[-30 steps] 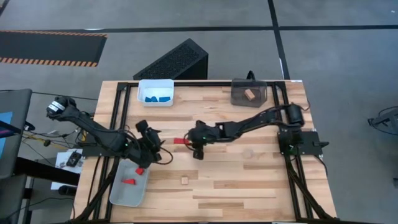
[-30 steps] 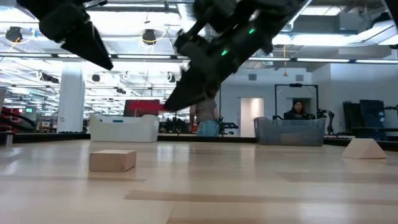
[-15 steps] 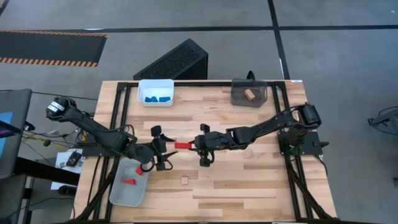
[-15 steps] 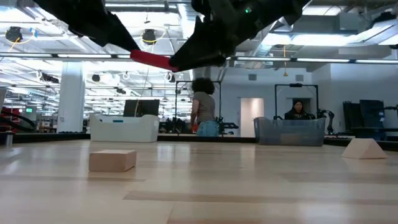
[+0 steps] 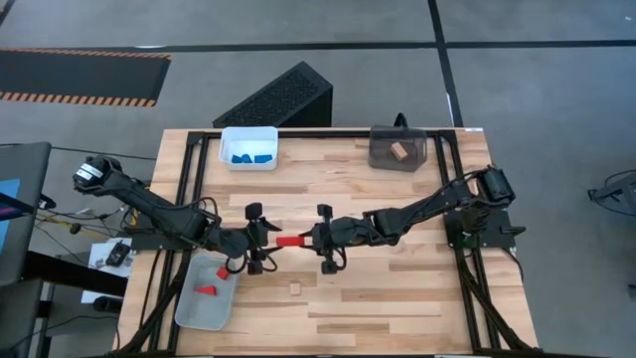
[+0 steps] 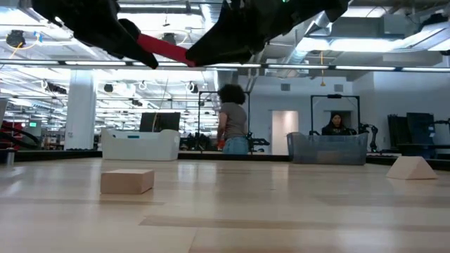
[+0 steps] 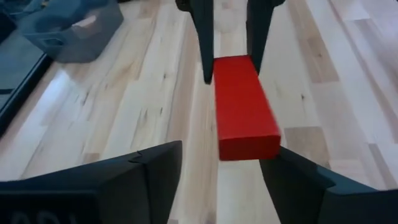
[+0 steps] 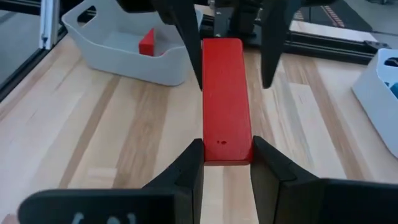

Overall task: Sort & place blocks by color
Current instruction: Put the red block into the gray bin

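In the middle of the high view the right gripper point(image 5: 306, 240) was clamped on one end of a long red block point(image 5: 291, 241), held tilted above the table point(image 5: 397, 288). The left gripper point(image 5: 266, 242) faced it from the left with its fingers spread wide on either side of the block's free end; whether they touched it could not be told.

Around them: a white bin point(image 5: 249, 146) with blue blocks point(image 5: 248, 157) at upper centre-left, a dark tinted bin point(image 5: 397, 147) holding a wood block point(image 5: 397, 151) at upper centre-right, and a grey bin point(image 5: 207, 298) with red blocks point(image 5: 206, 290) at lower left, close beside the left arm. A wood cube point(image 5: 294, 288) lay alone just below the meeting grippers, and nothing stood between them. In the low view a wood wedge point(image 6: 412, 168) sat at far right, with two people point(image 6: 231, 125) in the room behind. No writing was readable.
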